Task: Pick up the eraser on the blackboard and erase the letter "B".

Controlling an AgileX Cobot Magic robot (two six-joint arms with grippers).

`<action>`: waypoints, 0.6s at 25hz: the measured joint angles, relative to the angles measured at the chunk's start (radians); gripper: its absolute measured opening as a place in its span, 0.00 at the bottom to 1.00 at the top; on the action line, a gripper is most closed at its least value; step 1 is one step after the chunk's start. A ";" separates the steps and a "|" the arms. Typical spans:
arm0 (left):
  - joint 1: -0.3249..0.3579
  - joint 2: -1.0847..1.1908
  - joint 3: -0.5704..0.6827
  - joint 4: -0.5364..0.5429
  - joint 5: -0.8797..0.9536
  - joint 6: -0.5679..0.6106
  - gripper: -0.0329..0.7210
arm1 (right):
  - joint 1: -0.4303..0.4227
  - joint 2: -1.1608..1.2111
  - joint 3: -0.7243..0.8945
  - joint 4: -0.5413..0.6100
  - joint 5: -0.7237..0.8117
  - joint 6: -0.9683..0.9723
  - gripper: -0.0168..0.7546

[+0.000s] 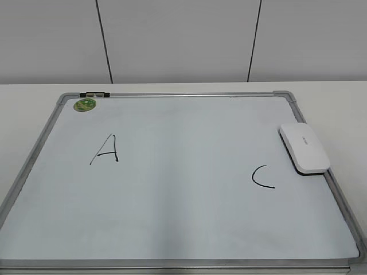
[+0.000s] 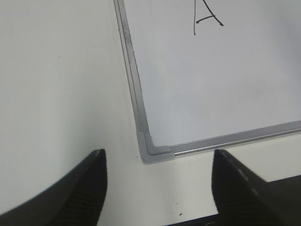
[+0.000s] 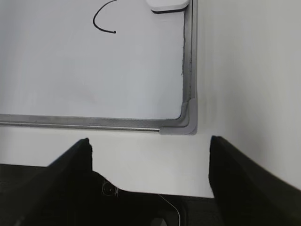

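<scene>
Both my jaws spread apart, holding nothing

Glossy rounded eraser [image 1: 304,148] lies at three o'clock on the smooth silver-framed blackboard [image 1: 172,95], beside thin black C [image 1: 262,177]

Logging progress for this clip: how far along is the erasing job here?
It looks finished. The whiteboard shows only the "A" and the "C", with a clean gap between them and no "B". The eraser lies on the board's right edge, held by nothing. Both grippers, left and right, sit off the near corners with jaws open and empty. Nothing visible is left.
</scene>
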 joint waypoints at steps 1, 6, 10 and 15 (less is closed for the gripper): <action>-0.002 -0.018 0.000 0.000 0.010 0.000 0.72 | 0.000 -0.018 0.006 0.000 0.009 0.000 0.76; -0.023 -0.111 0.019 0.019 0.048 0.000 0.72 | 0.000 -0.143 0.037 -0.035 0.061 0.000 0.76; -0.023 -0.167 0.067 0.025 0.055 0.000 0.72 | 0.000 -0.211 0.037 -0.076 0.081 0.000 0.76; -0.023 -0.209 0.119 0.025 0.056 0.000 0.72 | 0.000 -0.233 0.070 -0.137 0.103 0.024 0.76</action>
